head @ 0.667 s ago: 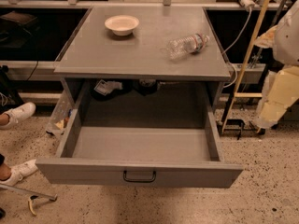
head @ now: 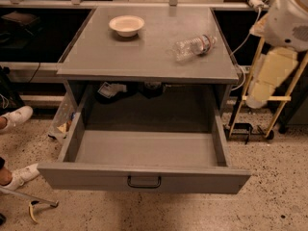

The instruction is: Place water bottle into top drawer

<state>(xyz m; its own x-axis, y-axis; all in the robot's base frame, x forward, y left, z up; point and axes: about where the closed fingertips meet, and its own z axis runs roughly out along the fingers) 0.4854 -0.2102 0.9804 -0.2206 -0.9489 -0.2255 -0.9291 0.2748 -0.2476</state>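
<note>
The water bottle (head: 193, 47) lies on its side on the right part of the grey cabinet top (head: 144, 57), cap pointing to the back right. The top drawer (head: 144, 177) is pulled wide open below it and dark and white items lie at the back of its floor; its black handle (head: 144, 182) is centred on the front. My gripper is in view. Its white (head: 288, 18) body and cream (head: 269, 76) fingers show at the right edge, right of the cabinet and apart from the bottle.
A white bowl (head: 126, 25) stands at the back left of the cabinet top. A wooden stand (head: 262, 99) and cables are to the right of the cabinet. A person's white shoes (head: 14, 117) are on the floor at the left.
My gripper at the right edge has shifted a little up and to the left. The bottle, bowl and drawer have not moved.
</note>
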